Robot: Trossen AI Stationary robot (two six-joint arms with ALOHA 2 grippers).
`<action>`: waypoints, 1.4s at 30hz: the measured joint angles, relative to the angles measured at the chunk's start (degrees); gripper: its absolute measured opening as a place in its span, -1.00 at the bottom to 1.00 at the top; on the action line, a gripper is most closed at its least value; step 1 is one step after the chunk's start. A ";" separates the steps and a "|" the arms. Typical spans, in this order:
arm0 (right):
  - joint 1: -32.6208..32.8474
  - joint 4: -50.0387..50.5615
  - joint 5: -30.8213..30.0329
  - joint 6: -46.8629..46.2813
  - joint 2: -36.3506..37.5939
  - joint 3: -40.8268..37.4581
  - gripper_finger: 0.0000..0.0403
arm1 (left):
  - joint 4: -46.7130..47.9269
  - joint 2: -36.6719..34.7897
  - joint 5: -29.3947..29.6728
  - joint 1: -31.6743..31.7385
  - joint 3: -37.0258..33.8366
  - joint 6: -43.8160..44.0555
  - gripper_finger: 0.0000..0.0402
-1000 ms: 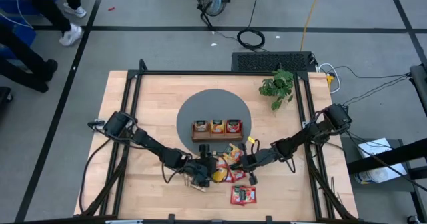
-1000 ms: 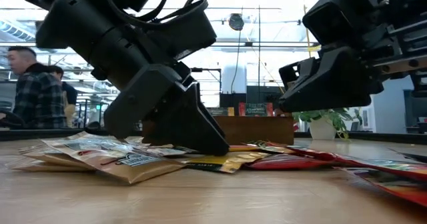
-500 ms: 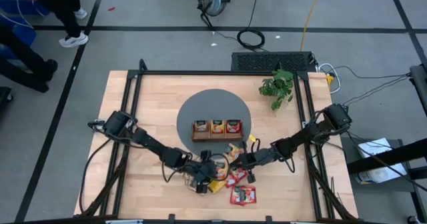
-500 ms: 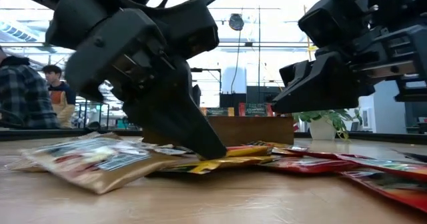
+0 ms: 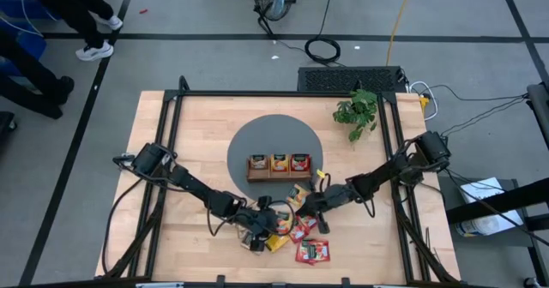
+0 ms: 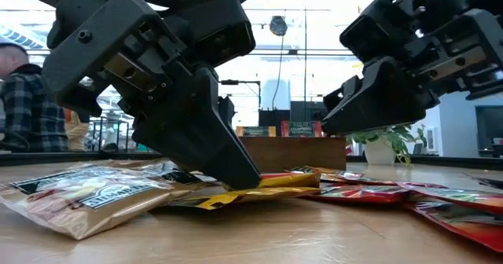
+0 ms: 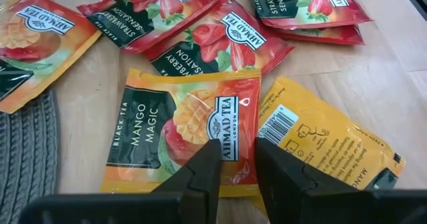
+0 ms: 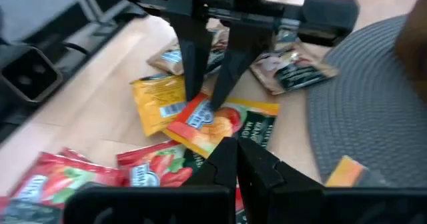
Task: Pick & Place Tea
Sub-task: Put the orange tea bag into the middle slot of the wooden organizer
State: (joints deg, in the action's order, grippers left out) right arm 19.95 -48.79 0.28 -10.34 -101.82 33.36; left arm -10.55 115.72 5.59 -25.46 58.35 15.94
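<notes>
Loose tea sachets lie on the wood table near its front edge: an orange "Mango Magic" sachet [image 7: 180, 131], a yellow one face down [image 7: 320, 141], red strawberry ones [image 7: 220, 41] and tan ones [image 6: 86, 193]. My left gripper [image 7: 237, 164] slants down on the orange sachet and is shut on it. My right gripper [image 8: 237, 159] is shut and hangs just above the pile, to the right of my left gripper [image 5: 273, 228], touching nothing. The brown wooden tray [image 5: 279, 165] on the grey round mat [image 5: 274, 142] holds sachets in its three compartments. My left gripper pinches the orange sachet's edge by the logo corner [image 7: 232, 144] between its two fingers. The fingers [image 8: 193, 84] slant down from the table's left side. The sachet lies tilted: its held end [image 6: 275, 181] is raised a little and its other edge [image 6: 206, 205] rests on the table.
A potted plant [image 5: 356, 110] stands at the back right. A small stack of red sachets [image 5: 312, 250] lies near the front edge. Black frame rails [image 5: 163, 151] run along the table's sides. People stand beyond the table's far left corner.
My left gripper has shut on the orange sachet and turned its wrist while moving a little toward the front edge. The sachet's held end has tipped up off the table. The tan sachets beside it have slid nearer the front edge. My right gripper has rolled slightly, still shut.
</notes>
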 joint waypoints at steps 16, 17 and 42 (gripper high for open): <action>-6.11 23.72 7.46 -14.03 0.00 9.33 -0.74 | 1.40 0.04 6.91 -0.67 -0.02 -1.15 -0.54; -6.40 24.63 7.28 -15.26 0.00 9.33 -0.70 | 1.38 0.04 7.19 -0.67 -0.03 -1.52 -0.54; -7.94 21.07 13.86 -19.29 -7.16 9.42 -0.60 | -4.59 2.99 10.36 -0.38 -0.04 -3.58 -0.54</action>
State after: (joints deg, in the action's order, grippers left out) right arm 12.01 -27.72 14.14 -29.63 -108.98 42.78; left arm -15.14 118.72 15.95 -25.85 58.30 12.36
